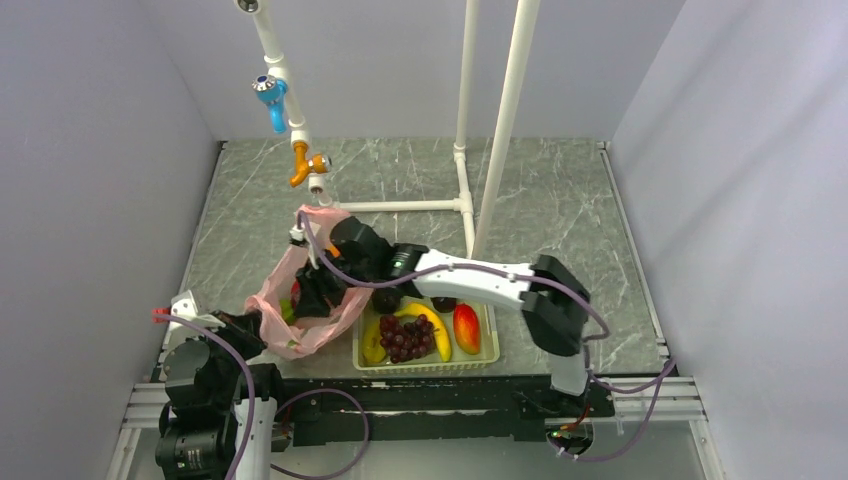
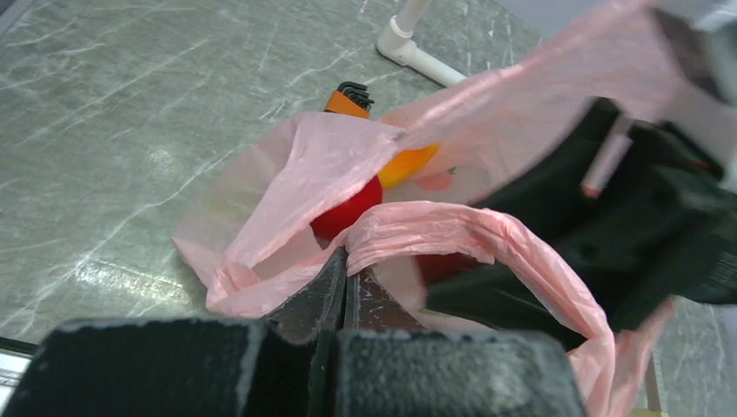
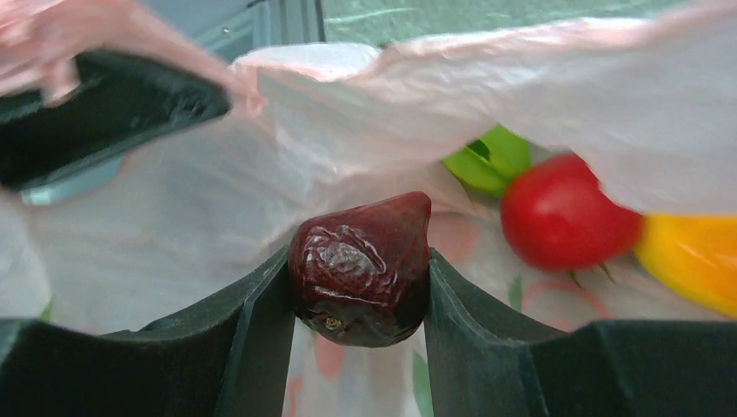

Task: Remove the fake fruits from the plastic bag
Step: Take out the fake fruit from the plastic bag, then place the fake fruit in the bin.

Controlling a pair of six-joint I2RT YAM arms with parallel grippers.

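R gripper (image 3: 358, 261) grips dark red fruit (image 3: 361, 282) in pink bag (image 2: 304, 165); L gripper (image 2: 343, 261) pinches its rim.
Fruit prob. light, slippery: hold it mid-body.

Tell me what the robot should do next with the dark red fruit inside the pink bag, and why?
Probably lift the right gripper straight up out of the bag. It grips the dark red fruit firmly between its jaws, and the left gripper pinches the bag's edge, holding it steady.
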